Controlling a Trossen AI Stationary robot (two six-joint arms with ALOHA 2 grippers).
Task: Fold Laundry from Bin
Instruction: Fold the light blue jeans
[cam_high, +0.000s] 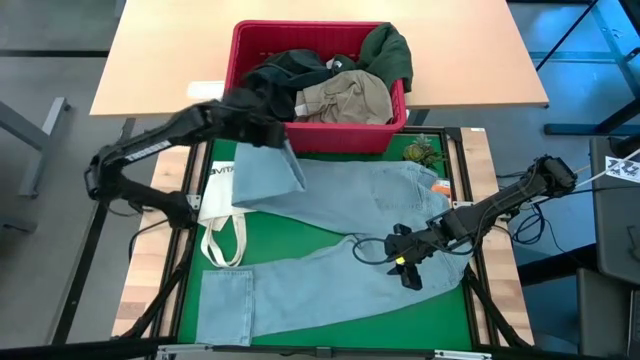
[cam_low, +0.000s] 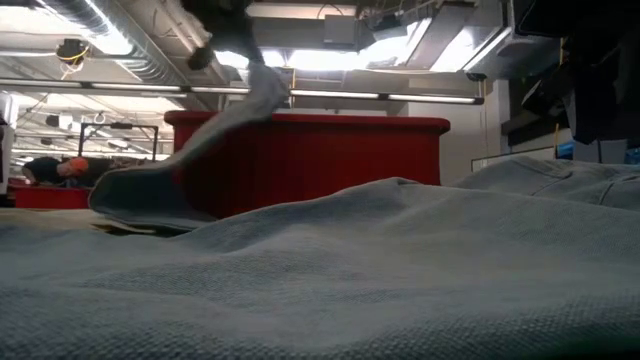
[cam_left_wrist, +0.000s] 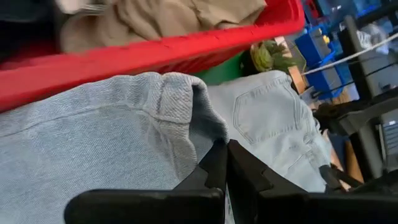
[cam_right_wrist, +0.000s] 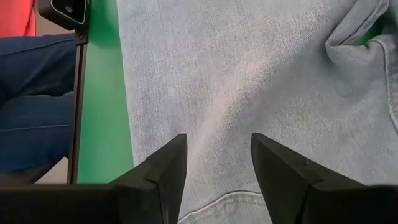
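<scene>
Light blue jeans (cam_high: 350, 235) lie spread across a green mat (cam_high: 330, 220) in front of a red bin (cam_high: 318, 135) that holds more laundry (cam_high: 340, 95), dark green, black and khaki.

The left gripper (cam_high: 268, 128) is raised just in front of the bin's near wall, its fingers pressed together on the hem of one jeans leg. That leg hangs down and away from it toward the mat.

The right gripper (cam_high: 405, 262) hovers over the other leg, near the crotch, with its fingers (cam_right_wrist: 165, 171) apart and nothing between them. Denim lies directly below and ahead of it, and bare mat shows off to one side.

The step in hand looks like folding the raised leg's end back over the jeans. To do it well, the left gripper should carry the hem clear of the bin rim, keep the cloth taut and lay it flat without a twist. The right gripper should likely pin or grasp the cloth beneath it first, so the garment does not slide.
</scene>
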